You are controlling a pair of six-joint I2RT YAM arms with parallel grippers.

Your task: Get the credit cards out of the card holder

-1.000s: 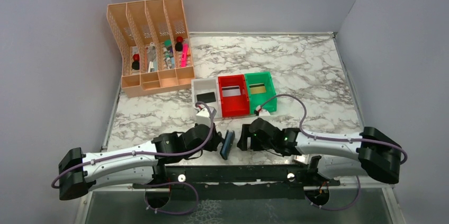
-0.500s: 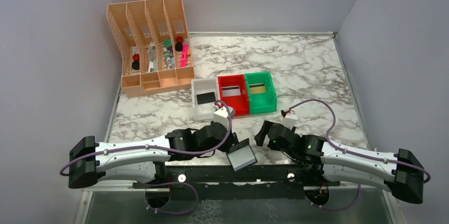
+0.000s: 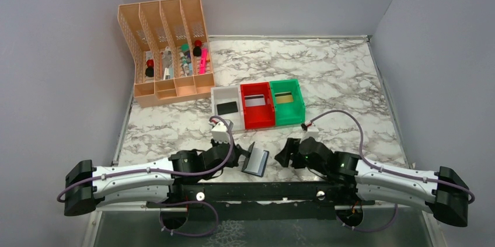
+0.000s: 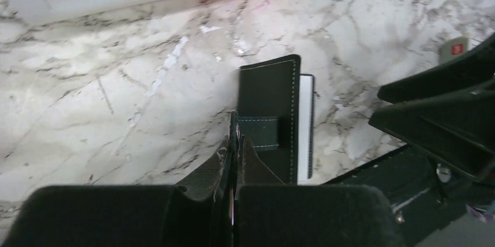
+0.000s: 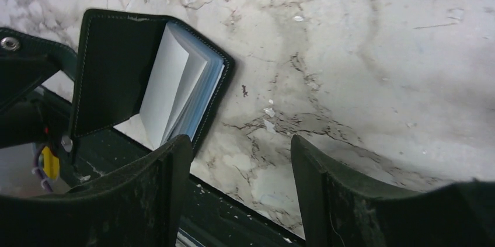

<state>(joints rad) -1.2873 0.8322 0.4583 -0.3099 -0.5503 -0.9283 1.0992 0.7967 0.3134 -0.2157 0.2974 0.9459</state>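
While our left gripper (image 4: 236, 142) pinches the small black tab (image 4: 257, 132) of the card holder (image 4: 269, 92), fingers pressed together on it, the holder sits half open at the near edge of the tabletop (image 3: 327, 77), about mid-width, between the two grippers. We can't tell if it rests on the marble or is lifted.

Right gripper (image 5: 239, 159): fingers spread, only marble between them, just right of the holder and not touching it.

Pockets (image 5: 184, 86) are fanned out, pale blue-grey (we can't tell whether any card is inside).

Credit cards we can see lie in three bins near the middle of the tabletop:
- black card (image 3: 226, 107) in the white bin (image 3: 215, 98)
- pale card (image 3: 254, 101) in the red bin (image 3: 257, 117)
- gold card (image 3: 284, 97) in the green bin (image 3: 289, 114)

Orange desk organizer (image 3: 131, 31) stands at the far-left corner, with pens and small items in its slots.
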